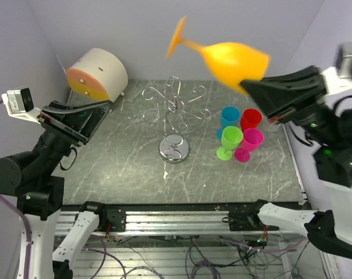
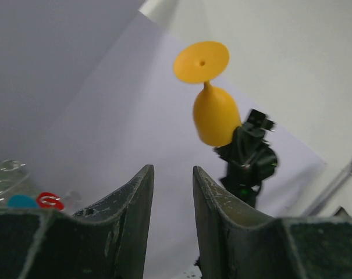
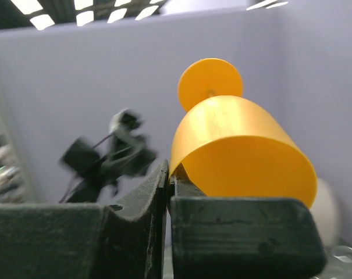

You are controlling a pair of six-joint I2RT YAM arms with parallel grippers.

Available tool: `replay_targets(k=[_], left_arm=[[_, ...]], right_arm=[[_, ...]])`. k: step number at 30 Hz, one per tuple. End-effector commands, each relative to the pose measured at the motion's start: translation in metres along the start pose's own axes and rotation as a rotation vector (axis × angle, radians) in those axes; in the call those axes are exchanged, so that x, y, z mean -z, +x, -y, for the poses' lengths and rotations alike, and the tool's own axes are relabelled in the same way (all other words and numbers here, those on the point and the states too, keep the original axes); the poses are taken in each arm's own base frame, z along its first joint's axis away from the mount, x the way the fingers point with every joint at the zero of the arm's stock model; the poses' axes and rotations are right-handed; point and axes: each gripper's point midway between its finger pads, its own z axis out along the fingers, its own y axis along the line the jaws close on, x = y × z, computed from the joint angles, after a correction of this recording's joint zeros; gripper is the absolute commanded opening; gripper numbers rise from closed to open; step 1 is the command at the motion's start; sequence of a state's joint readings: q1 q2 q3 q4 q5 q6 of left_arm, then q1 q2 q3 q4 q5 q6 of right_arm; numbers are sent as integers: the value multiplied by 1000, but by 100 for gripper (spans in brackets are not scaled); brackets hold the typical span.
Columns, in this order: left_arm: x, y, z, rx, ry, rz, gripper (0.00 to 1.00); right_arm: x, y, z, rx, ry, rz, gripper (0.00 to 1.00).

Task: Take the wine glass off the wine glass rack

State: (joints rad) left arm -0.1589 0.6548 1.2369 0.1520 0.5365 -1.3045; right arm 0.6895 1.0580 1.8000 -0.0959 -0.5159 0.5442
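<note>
So the right pincer (image 1: 249,88) is clamped shut on the rim of the orange wine glass (image 1: 234,61), holding it tipped on its side at the upper right of the top view, foot pointing toward the upper middle. It's way up, well apart from the wine glass rack (image 1: 174,110), which stands mid-worktop (image 1: 123,168) on its shiny round base. The glass is motion-blurred there, and the black fingers cover the pinched bit of rim. In the right wrist view the pincer (image 3: 169,181) looks squeezed tight on the bowl wall (image 3: 240,145), and the dark shape at the left is too smeared to make out. The left pincer (image 2: 173,171) has its jaws parted, with just wall showing through the gap. The glass (image 2: 213,116) floats at upper centre there. Four colored cups (image 1: 240,133) huddle right of the rack, partly overlapping.
</note>
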Motion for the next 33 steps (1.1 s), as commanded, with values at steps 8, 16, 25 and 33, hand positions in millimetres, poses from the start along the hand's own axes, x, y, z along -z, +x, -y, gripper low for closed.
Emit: replay_targets(k=[8, 16, 25, 33], left_arm=[[22, 18, -103, -95, -448, -90, 41], [39, 22, -136, -158, -600, -130, 40], [55, 32, -156, -177, -673, -173, 39], [78, 33, -171, -238, -782, -191, 39]], right_arm=[[207, -7, 202, 496, 1773, -306, 0], [284, -7, 200, 508, 2008, -442, 0], [293, 48, 261, 389, 1953, -719, 0], [354, 88, 275, 111, 1990, -768, 0]])
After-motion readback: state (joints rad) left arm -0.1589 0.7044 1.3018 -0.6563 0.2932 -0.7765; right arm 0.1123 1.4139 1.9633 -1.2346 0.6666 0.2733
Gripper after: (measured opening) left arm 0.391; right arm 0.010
